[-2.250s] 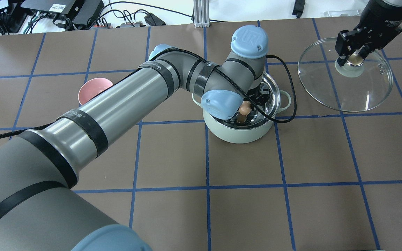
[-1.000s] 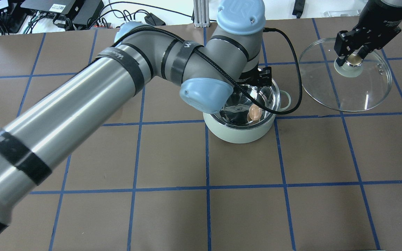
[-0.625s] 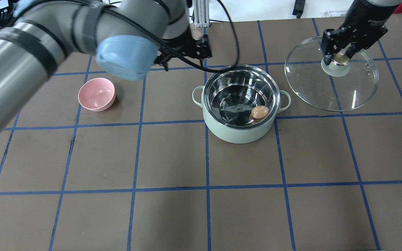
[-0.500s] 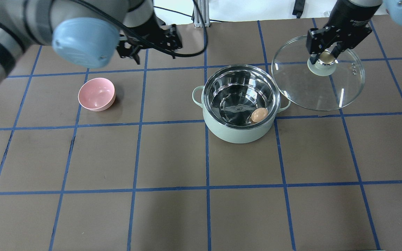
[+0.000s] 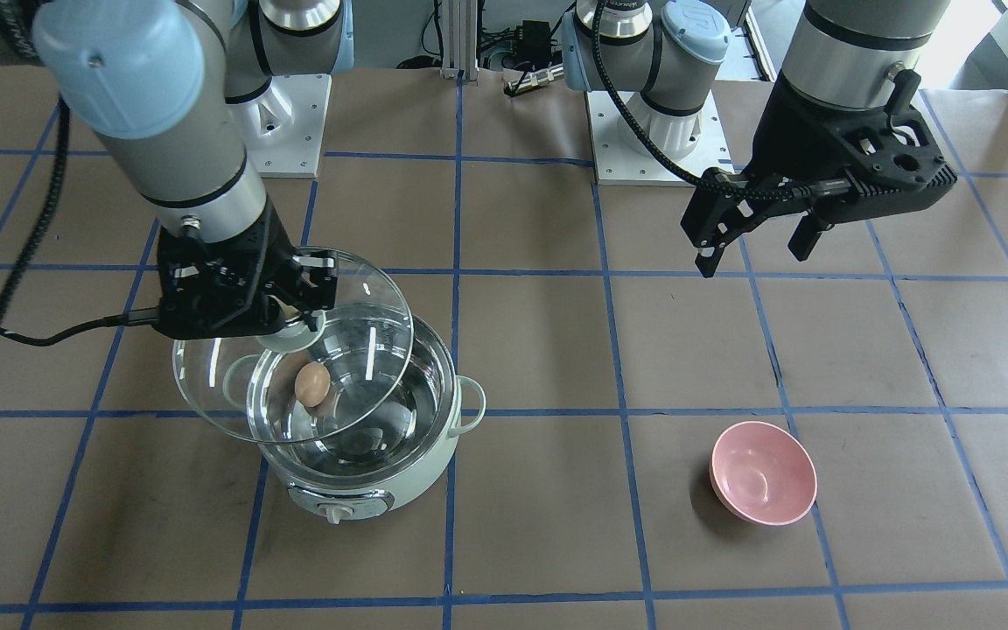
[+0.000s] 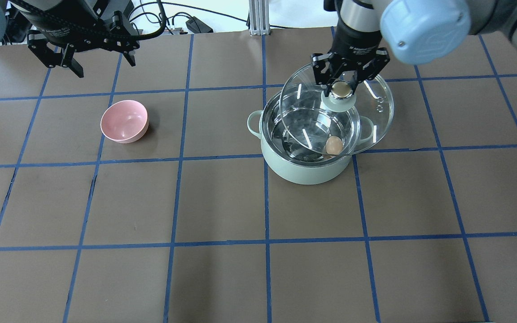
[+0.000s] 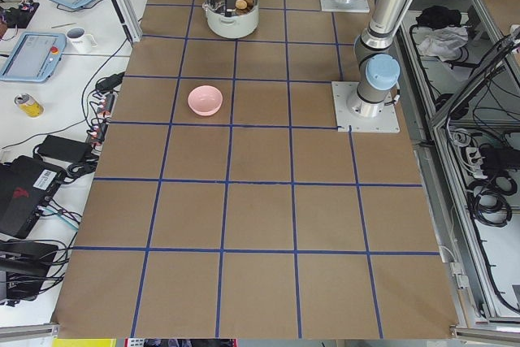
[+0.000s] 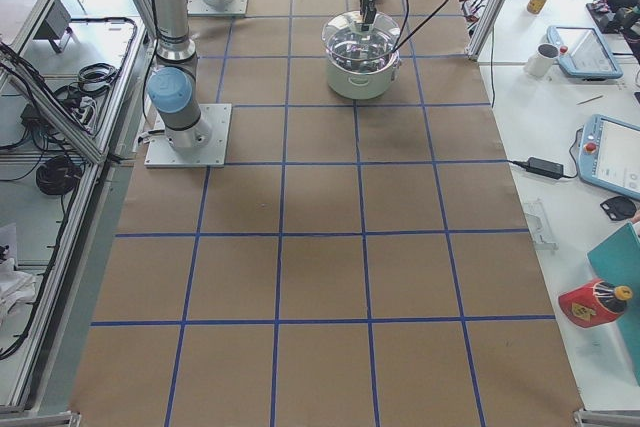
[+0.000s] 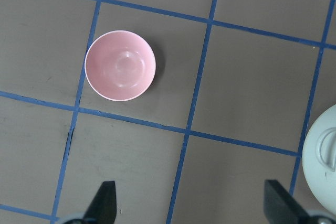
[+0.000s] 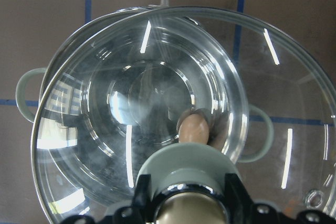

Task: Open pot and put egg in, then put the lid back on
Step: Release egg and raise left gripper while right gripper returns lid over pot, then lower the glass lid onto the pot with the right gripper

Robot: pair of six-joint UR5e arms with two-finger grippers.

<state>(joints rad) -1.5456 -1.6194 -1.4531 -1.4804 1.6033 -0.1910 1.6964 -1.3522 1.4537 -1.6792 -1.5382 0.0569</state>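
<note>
— Gripping what, the right gripper (image 6: 342, 87)?
— The lid (image 6: 375, 107), held over the pot (image 6: 305, 170), offset toward two o'clock. The egg (image 6: 334, 145) lies inside at four o'clock.
— Left gripper (image 6: 103, 63)?
— Spread wide, at the pink bowl's (image 6: 124, 121) eleven o'clock.

The knob (image 10: 189, 214) between the right jaws is chopped off by the wrist view's bottom edge, and the egg (image 10: 193, 128) just past them is partly hidden by the base of the lid (image 10: 283, 93). Only a sliver of the pot (image 9: 321, 156) is caught beside the left jaws.
</note>
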